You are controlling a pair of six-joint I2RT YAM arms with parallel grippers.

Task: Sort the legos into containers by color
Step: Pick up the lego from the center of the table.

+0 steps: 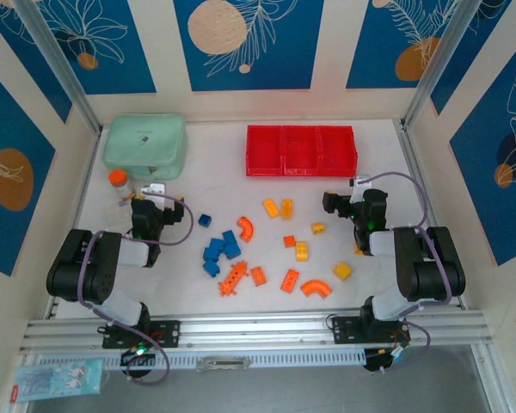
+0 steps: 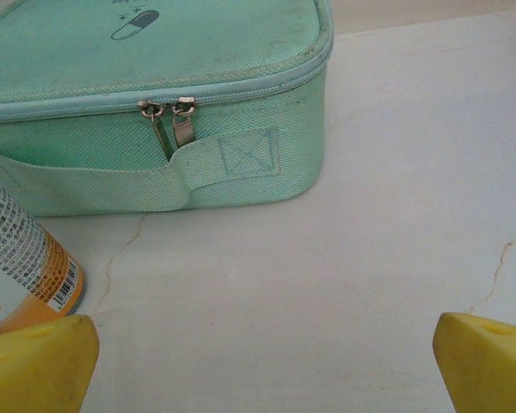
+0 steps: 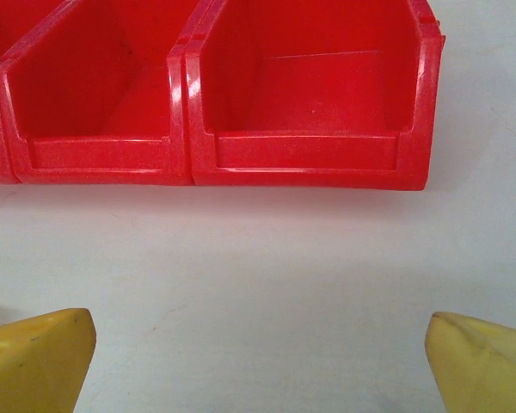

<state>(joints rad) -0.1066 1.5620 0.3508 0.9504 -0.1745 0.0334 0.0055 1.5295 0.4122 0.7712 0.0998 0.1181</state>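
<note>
Three joined red containers stand at the back of the table, and their front walls show in the right wrist view with nothing inside. The legos lie loose mid-table: a blue cluster, a long studded orange piece, orange arches and yellow blocks. My left gripper hangs open over bare table left of the bricks. My right gripper is open too, just in front of the rightmost bin, holding nothing.
A mint-green zipped case sits at the back left, close ahead of the left gripper. An orange-capped bottle stands beside it. Frame posts and patterned walls ring the table.
</note>
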